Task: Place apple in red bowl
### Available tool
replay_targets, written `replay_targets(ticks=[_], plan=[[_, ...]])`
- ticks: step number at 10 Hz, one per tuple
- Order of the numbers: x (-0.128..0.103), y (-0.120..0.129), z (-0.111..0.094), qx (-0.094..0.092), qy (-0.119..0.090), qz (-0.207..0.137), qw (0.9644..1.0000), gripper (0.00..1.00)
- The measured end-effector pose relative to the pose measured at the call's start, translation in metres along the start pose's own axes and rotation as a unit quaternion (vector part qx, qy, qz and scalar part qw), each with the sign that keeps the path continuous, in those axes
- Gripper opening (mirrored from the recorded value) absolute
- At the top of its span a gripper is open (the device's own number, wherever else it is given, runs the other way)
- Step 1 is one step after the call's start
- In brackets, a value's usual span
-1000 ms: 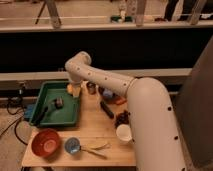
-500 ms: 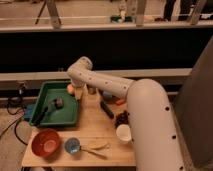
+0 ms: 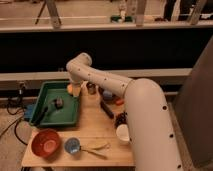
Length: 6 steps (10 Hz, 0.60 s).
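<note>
Progress, as I read it, has reached the pickup stage and no further. The white arm (image 3: 107, 81) reaches across from the right, bends at its elbow and drops down, so the gripper (image 3: 76, 92) sits at the back right corner of the green tray (image 3: 62, 116). Right against it, on its left side, is a small orange-yellow spot that I take to be the apple (image 3: 70, 88). It is low, at the tray's edge, and touching or nearly touching the gripper. Whether the gripper has closed on the fruit or is only hovering around it, I cannot tell from where I stand.

The red bowl (image 3: 46, 143) sits at the front left corner of the wooden surface (image 3: 100, 125), just in front of the tray and well apart from the gripper. Nothing that I can see lies inside it. A small blue bowl (image 3: 72, 146) stands just to its right, and a white cup (image 3: 123, 134) is further along near the arm's lower part.

So the placing itself is not done. What remains, in my judgement, is to get a sure hold on the apple, lift it clear of the tray's rim, carry it forward over the tray to the red bowl, and let it go there rather than in the blue one beside it.
</note>
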Motion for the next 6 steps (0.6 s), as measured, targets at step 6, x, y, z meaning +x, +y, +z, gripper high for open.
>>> replay_targets(ticks=[6], plan=[[-0.012,0.002,0.012,0.008,-0.003,-0.003,1.0,0.8]])
